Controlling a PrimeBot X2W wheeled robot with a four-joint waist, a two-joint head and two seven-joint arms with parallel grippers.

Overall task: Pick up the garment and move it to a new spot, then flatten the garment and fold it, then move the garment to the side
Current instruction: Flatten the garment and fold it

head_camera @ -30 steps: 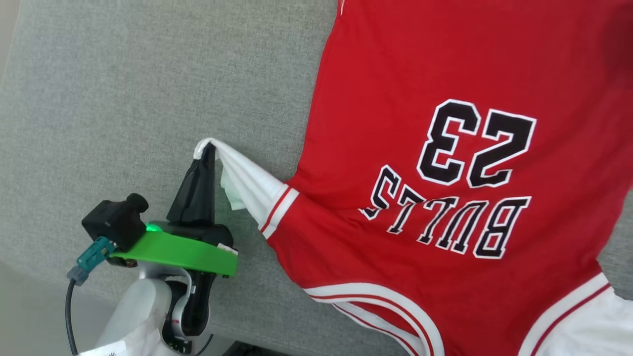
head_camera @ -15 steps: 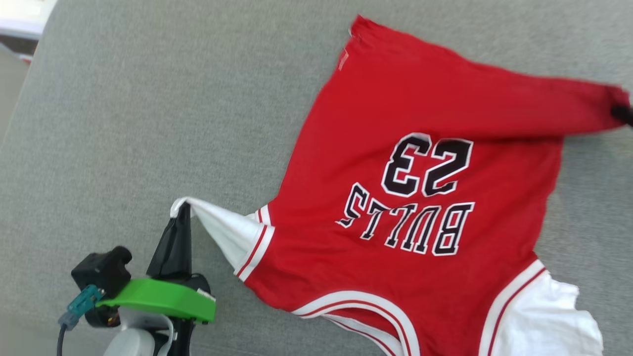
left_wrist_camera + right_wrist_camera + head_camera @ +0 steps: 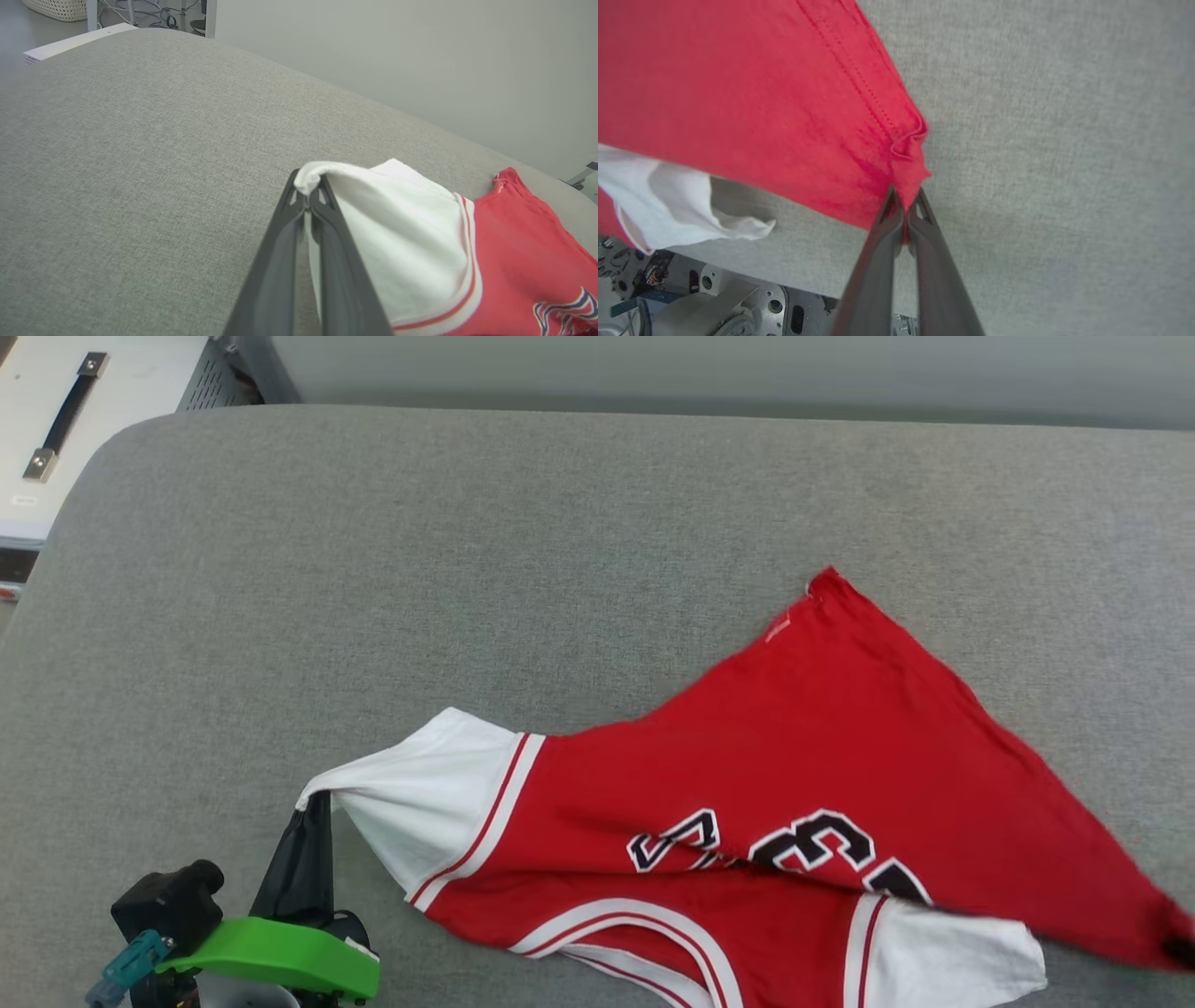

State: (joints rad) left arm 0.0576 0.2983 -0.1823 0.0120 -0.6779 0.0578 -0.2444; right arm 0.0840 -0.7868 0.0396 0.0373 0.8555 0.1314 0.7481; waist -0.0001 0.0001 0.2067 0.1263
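Item: red short-sleeved soft-cloth T-shirt (image 3: 840, 756), white sleeves, striped trim, black-and-white lettering.
Location: lower right of the head view, on a grey fabric-covered surface (image 3: 420, 569). The red body is doubled over itself and the lettering is partly covered.
Left gripper (image 3: 316, 803), lower left of that frame: dark fingers together, clamped on the white sleeve's edge, shirt spreading to its right.
Right gripper (image 3: 903, 200), bottom centre of the right wrist view: fingers together, pinching a red hem corner, cloth spreading to the upper left.
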